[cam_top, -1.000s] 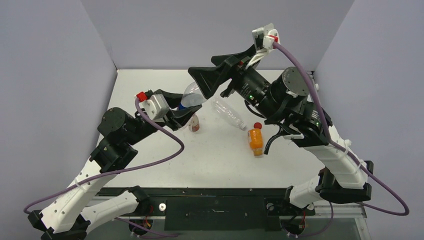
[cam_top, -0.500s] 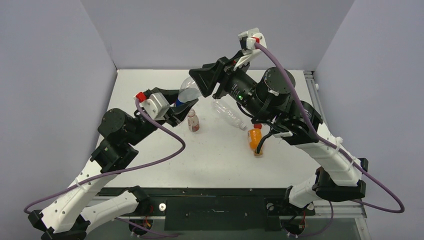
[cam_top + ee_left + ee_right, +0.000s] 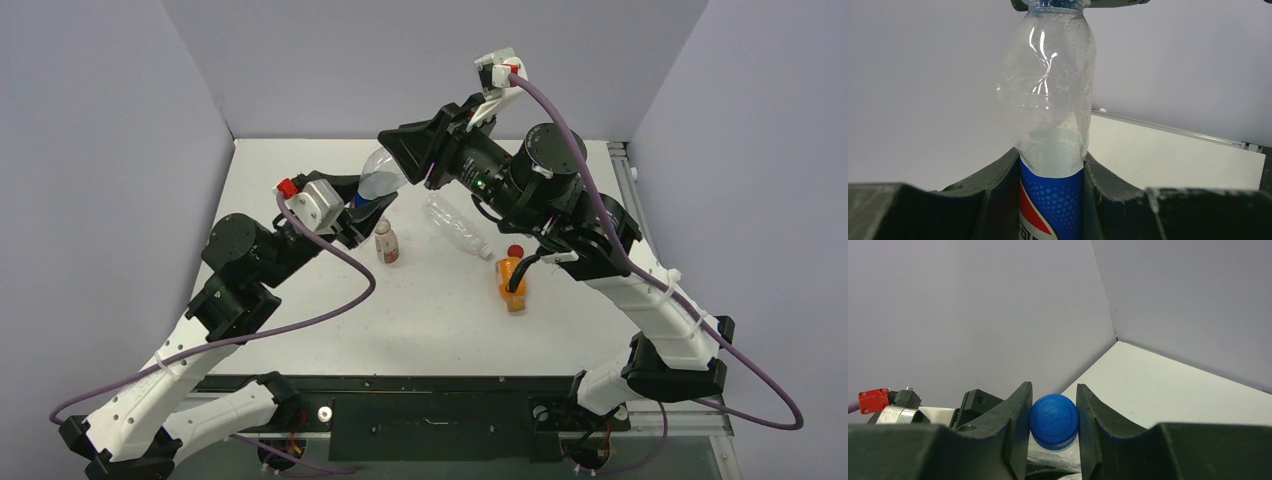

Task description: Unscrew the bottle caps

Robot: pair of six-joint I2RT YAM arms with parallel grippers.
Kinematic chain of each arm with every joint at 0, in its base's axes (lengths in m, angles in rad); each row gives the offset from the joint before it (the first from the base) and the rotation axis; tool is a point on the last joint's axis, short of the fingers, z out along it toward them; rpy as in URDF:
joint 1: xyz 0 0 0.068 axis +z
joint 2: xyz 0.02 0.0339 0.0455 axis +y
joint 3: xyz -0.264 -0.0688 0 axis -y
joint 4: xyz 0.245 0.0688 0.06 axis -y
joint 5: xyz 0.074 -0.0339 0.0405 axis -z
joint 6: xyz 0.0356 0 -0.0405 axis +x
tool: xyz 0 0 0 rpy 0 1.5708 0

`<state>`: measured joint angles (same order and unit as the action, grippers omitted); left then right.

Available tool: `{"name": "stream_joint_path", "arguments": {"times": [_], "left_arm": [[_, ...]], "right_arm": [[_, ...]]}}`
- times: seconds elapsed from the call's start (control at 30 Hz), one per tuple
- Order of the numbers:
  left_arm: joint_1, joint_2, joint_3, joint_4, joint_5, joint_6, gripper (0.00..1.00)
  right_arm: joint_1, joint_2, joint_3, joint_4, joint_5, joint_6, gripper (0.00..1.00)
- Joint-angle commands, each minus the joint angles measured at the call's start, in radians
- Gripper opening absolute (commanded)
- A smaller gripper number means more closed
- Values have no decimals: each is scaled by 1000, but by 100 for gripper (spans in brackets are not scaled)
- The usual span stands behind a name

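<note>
Four bottles in the top view, but only one has a label I can actually place: the Pepsi bottle [image 3: 1048,100] has the blue wrap with a bit of the red and white logo showing at the bottom of the left wrist view, with no full word readable. Its blue cap [image 3: 1053,420] has something embossed on top, too faint to read. The bottle's held up off the table [image 3: 420,310], upper middle of the top view, long axis slanting from lower left to upper right, cap end at the upper right. The left gripper [image 3: 1050,165] is clamped on the labelled lower part, and the right gripper [image 3: 1053,405] is pinched on the cap from both sides. A second ago the right jaws were spread wide and hanging short of the cap; now they've shifted left and closed on it, and the left grip hasn't changed. The clear bottle [image 3: 455,228] lies on its side mid-table, the small bottle [image 3: 386,243] stands left of it, and the orange bottle [image 3: 511,283] with a loose red cap by its far end sits to its right.
</note>
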<state>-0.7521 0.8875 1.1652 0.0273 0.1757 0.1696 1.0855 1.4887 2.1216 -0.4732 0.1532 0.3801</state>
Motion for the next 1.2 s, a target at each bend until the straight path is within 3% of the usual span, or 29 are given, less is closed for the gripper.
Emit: {"name": "stream_joint_path", "arguments": {"times": [0.0,0.17,0.27,0.37,0.5,0.77,0.9,1.03,1.07,1.1,1.17], "left_arm": [[-2,6,23,64,-31,-1,0],[0,15,47,57,-25,-57,0],[1,11,57,53,31,-112,0],[2,9,86,31,168,-192,0],[1,13,127,0,325,-302,0],[3,45,206,-26,641,-549,0],[3,53,225,-64,712,-581,0],[3,51,224,-75,707,-559,0],[6,50,222,-75,688,-552,0],[8,48,217,-77,676,-530,0],[12,42,204,-82,624,-485,0]], "right_arm": [[-12,5,9,34,-37,25,1],[-33,-19,-4,40,-87,-7,0],[-41,-59,-48,82,-210,-65,0],[-45,-109,-114,155,-310,-111,0],[-68,-184,-226,294,-561,-119,0],[-87,-198,-272,492,-970,2,0],[-88,-204,-275,516,-1045,11,0],[-89,-207,-238,389,-982,-70,0],[-89,-209,-233,348,-911,-93,6],[-88,-219,-233,333,-863,-101,39],[-86,-245,-258,326,-687,-107,74]]}}
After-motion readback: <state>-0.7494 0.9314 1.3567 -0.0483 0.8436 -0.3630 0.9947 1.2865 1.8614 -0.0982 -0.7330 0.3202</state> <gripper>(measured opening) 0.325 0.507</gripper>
